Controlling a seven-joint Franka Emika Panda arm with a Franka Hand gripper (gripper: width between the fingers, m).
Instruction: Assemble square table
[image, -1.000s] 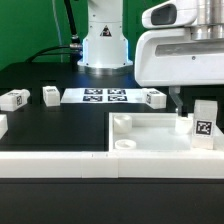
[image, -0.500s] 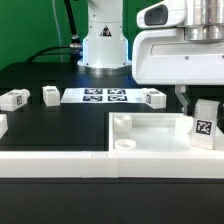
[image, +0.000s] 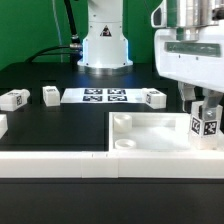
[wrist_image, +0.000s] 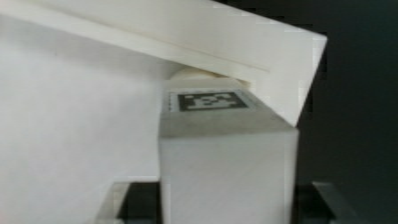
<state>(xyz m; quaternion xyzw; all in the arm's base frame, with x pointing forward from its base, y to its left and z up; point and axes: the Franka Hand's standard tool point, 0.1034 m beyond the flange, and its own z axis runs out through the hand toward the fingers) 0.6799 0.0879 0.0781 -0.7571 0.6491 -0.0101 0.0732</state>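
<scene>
Where the claw (image: 204, 109) pinches it, the blocky white leg (image: 206, 128) stands upright in the corner of the rimmed tabletop (image: 150, 130).

Black counter (image: 40, 125) pretty much everywhere, with the marker board (image: 105, 96) lying flat toward the back, roughly mid-frame in the exterior view. A long white wall (image: 50, 162) runs straight across the front. Behind all that there's a plain green backdrop (image: 30, 30).

Robot lab: green backdrop (image: 25, 30), black table (image: 50, 125), marker board (image: 105, 96), arm base (image: 104, 45).
</scene>
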